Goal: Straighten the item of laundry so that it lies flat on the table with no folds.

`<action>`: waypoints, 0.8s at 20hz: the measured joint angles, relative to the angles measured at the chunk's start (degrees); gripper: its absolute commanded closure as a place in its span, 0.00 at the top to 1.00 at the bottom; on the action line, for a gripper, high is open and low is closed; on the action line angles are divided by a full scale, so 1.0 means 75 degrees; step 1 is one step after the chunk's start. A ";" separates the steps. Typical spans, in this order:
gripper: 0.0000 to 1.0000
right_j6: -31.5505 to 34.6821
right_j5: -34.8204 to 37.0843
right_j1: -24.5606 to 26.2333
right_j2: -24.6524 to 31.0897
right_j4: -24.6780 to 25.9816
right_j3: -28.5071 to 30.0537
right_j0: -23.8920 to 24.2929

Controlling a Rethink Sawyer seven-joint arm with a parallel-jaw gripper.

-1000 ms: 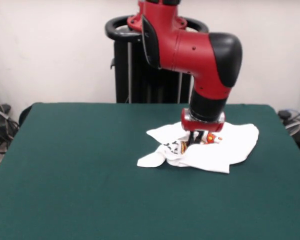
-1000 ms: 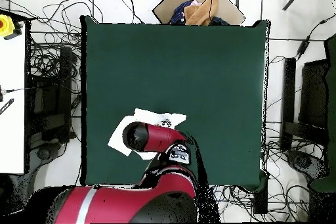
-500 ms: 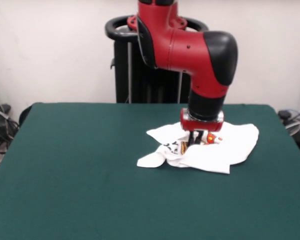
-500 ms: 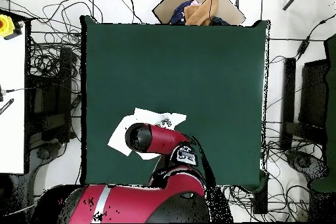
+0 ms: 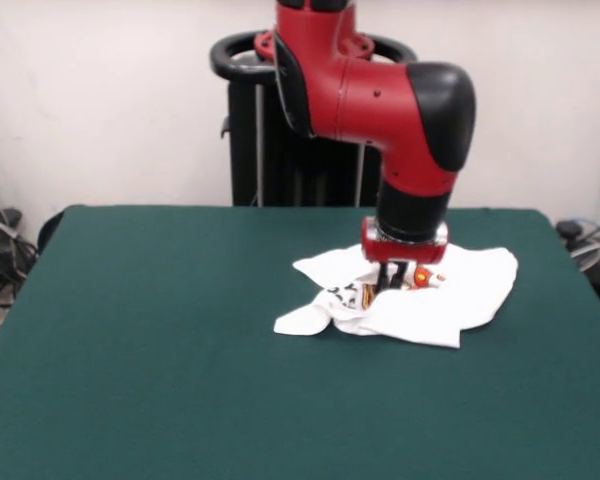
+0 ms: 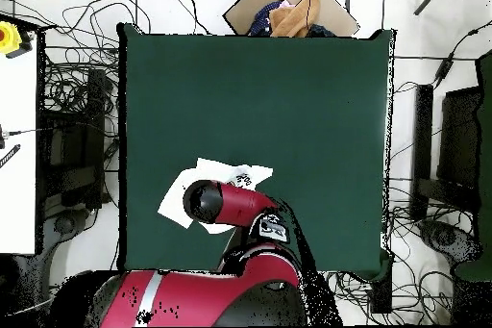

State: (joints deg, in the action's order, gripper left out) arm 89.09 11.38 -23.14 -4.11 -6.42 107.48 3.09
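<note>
The item of laundry (image 5: 450, 300) is a white T-shirt with red-orange print and black lettering. It lies crumpled with several folds on the green table (image 5: 160, 330), right of centre towards the far side. My gripper (image 5: 391, 285) reaches straight down into the middle of the bunched cloth, its dark fingers close together and pinching a fold. In the overhead view the red arm covers most of the shirt (image 6: 216, 172). Only its white edges show near the table's (image 6: 288, 103) lower left, and the gripper is hidden under the arm.
An open cardboard box (image 6: 288, 12) holding clothes sits past the table's top edge in the overhead view. Cables lie on the floor around the table. A white bench with a yellow device (image 6: 8, 36) stands at the left.
The arm's upper part shifted slightly to the left over the last second. The gripper stays down in the shirt, and the cloth has not visibly moved.
</note>
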 measured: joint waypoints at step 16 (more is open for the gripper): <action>0.00 0.0000 0.0173 0.0184 -0.0506 -0.0199 -0.0433 -0.0683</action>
State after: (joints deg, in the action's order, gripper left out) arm 89.09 12.68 -21.76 -7.90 -7.91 104.23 -2.04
